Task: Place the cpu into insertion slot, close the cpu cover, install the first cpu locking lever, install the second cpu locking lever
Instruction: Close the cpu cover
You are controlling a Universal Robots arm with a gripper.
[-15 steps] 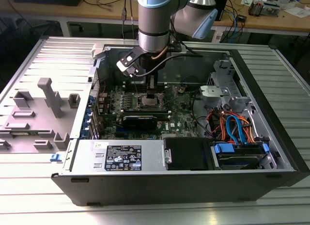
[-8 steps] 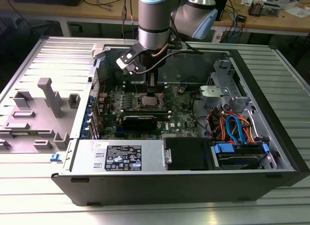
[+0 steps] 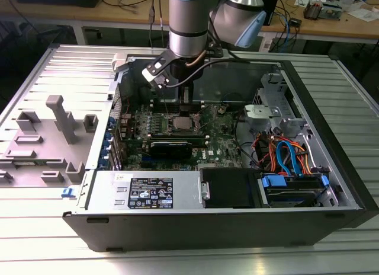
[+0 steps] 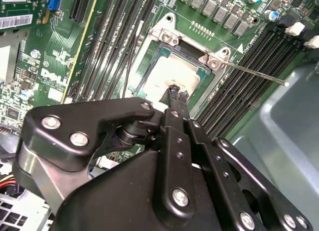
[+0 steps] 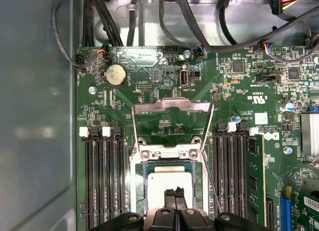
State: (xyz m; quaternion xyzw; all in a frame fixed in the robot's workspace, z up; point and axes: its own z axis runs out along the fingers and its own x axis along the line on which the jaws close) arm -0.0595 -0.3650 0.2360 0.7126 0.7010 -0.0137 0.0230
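The cpu (image 5: 167,183) (image 4: 177,71), a pale silver square, lies flat inside the insertion slot (image 5: 137,178) (image 4: 152,61) on the green board. The cpu cover (image 5: 172,106) stands swung up and open behind the slot, a thin silver frame hinged at the slot's edge. A thin locking lever (image 4: 254,72) (image 5: 213,186) sticks out unlatched beside the slot. My gripper (image 5: 175,193) (image 4: 175,93) hangs just over the cpu's middle, its two black fingertips pressed together with nothing between them. In the exterior view the gripper (image 3: 183,112) reaches down into the case over the slot (image 3: 180,123).
Long black memory slots (image 5: 102,181) (image 5: 232,176) flank the socket on both sides. The power supply (image 3: 151,192), a black box (image 3: 228,188) and coloured cables (image 3: 284,156) fill the case front. A grey case wall (image 5: 35,116) rises close by. Grey fixtures (image 3: 56,118) stand outside.
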